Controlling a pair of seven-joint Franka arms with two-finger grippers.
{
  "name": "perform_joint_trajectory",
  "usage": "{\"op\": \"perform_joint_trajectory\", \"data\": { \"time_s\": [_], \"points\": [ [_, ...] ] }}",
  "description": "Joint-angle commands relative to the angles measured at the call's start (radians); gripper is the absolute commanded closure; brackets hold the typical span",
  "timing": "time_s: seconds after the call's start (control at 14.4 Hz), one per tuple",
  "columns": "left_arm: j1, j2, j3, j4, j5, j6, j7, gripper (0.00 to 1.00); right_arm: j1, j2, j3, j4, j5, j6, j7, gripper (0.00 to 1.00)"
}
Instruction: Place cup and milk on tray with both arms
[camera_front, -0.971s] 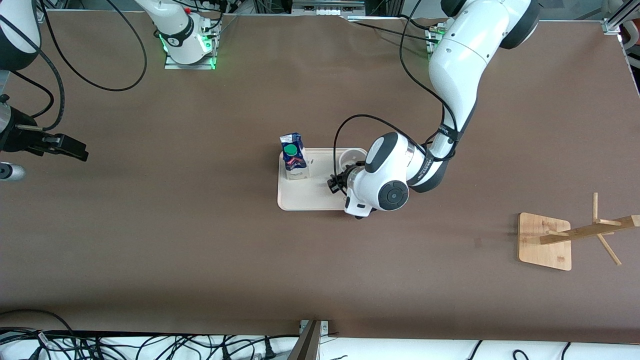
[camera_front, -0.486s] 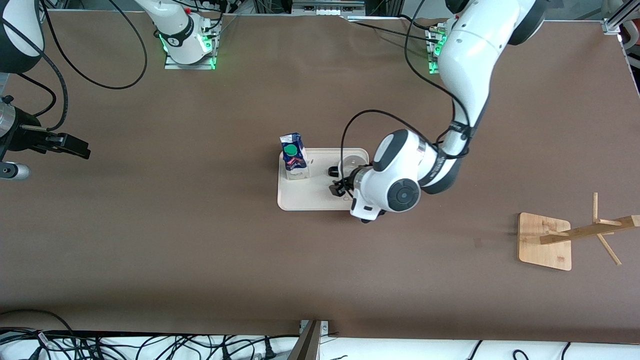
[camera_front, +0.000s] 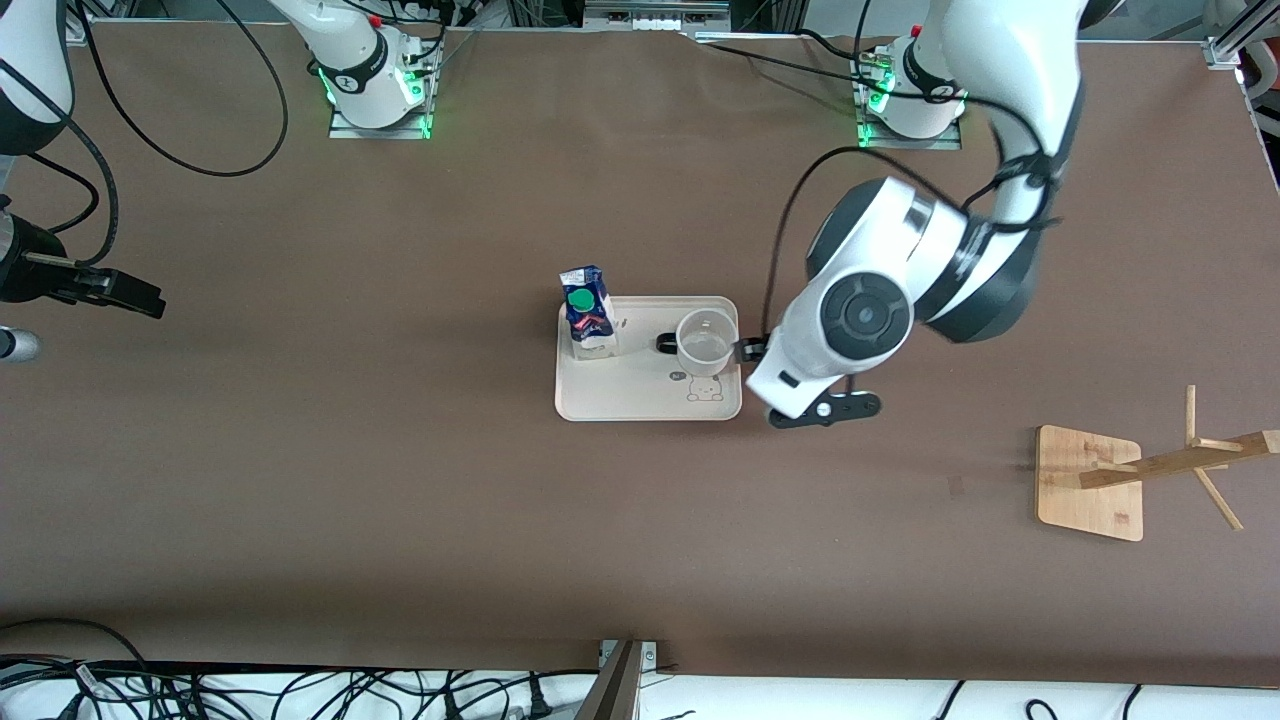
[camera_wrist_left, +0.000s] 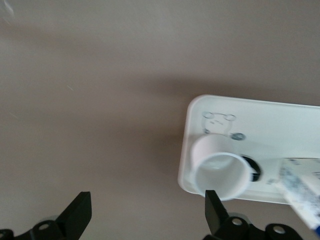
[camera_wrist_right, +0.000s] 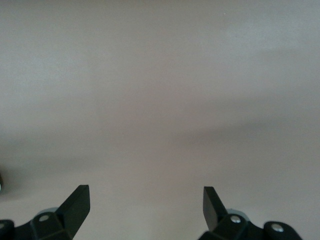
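Observation:
The cream tray (camera_front: 640, 395) lies mid-table. The milk carton (camera_front: 586, 312) stands upright on the tray's corner toward the right arm's end. The white cup (camera_front: 704, 343) stands upright on the tray's other end, its black handle toward the milk. My left gripper (camera_wrist_left: 146, 210) is open and empty, up over the bare table just off the tray's edge beside the cup. In the front view it is mostly hidden under its wrist (camera_front: 860, 312). The left wrist view shows the tray (camera_wrist_left: 280, 120), cup (camera_wrist_left: 220, 167) and milk (camera_wrist_left: 305, 192). My right gripper (camera_front: 125, 292) waits, open (camera_wrist_right: 145, 200) over bare table.
A bamboo stand base (camera_front: 1090, 482) with a tilted wooden peg pole (camera_front: 1180, 460) sits toward the left arm's end of the table. A small silver cylinder (camera_front: 15, 345) shows beside the right gripper. Cables (camera_front: 300, 690) lie along the table's near edge.
My left gripper has let go of the cup, risen and pulled back off the tray toward its own end. The cup stays standing on the tray. The right arm has barely shifted.

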Motion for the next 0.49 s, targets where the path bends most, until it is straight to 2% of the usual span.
{"op": "perform_joint_trajectory", "data": {
  "time_s": [0.0, 0.21, 0.42],
  "points": [
    [0.081, -0.089, 0.008, -0.026, 0.063, -0.016, 0.258, 0.0, 0.018, -0.015, -0.014, -0.016, -0.007, 0.002, -0.003, 0.0],
    [0.152, -0.208, 0.028, -0.06, 0.054, -0.016, 0.442, 0.0, 0.023, -0.012, -0.013, -0.016, 0.073, 0.012, 0.0, 0.0],
    [0.227, -0.389, 0.035, -0.22, 0.047, -0.016, 0.461, 0.0, 0.021, -0.012, -0.013, -0.017, 0.071, 0.015, -0.01, 0.0]
  ]
}}
